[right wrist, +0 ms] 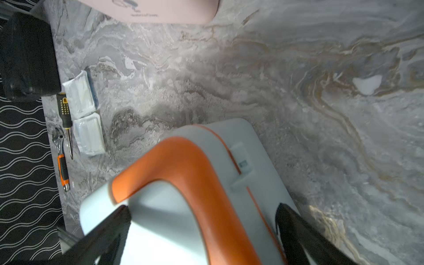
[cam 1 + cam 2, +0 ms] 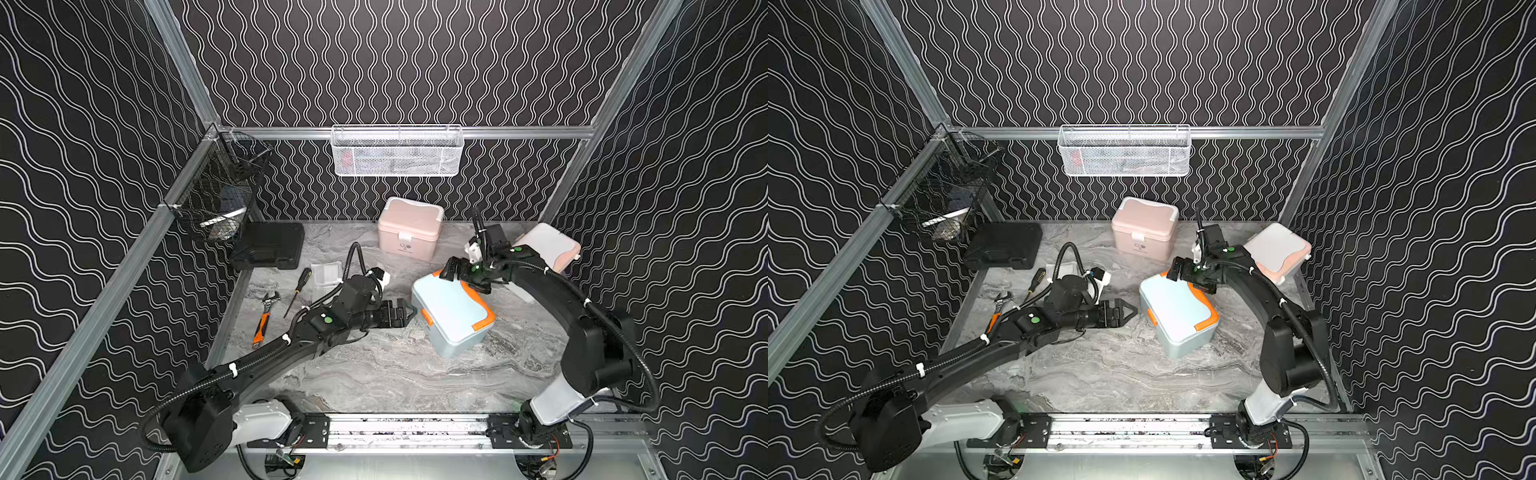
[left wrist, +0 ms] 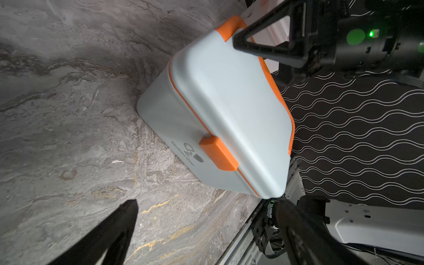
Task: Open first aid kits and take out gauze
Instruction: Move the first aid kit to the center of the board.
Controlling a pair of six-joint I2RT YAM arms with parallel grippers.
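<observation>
Blue-grey kit (image 2: 453, 320), lid shut, stood mid-table (image 2: 374, 374) in both top views. Left gripper (image 2: 409, 311) just beside its side, right gripper (image 2: 473, 282) over its far end.
Left wrist: jaws spread, empty; kit ahead, apart.
Right wrist: jaws spread wide astride orange handle (image 1: 195, 172).

first aid kits: three, a pink kit (image 2: 409, 228), a blue-grey kit (image 2: 451, 316) with orange trim, a white kit (image 2: 548, 245) with peach trim
gauze packets (image 1: 79, 94): two, the second packet (image 1: 90, 135) just beside the first
black case (image 2: 270, 245): one
screwdriver (image 2: 298, 291): one
wrench (image 2: 264, 316): one
wire baskets: two, a white basket (image 2: 397, 151), a black basket (image 2: 216, 199)
robot arms: two, left arm (image 2: 291, 345), right arm (image 2: 548, 286)
end effectors: two, left end effector (image 2: 409, 311), right end effector (image 2: 467, 278)
counter (image 2: 374, 374): one
</observation>
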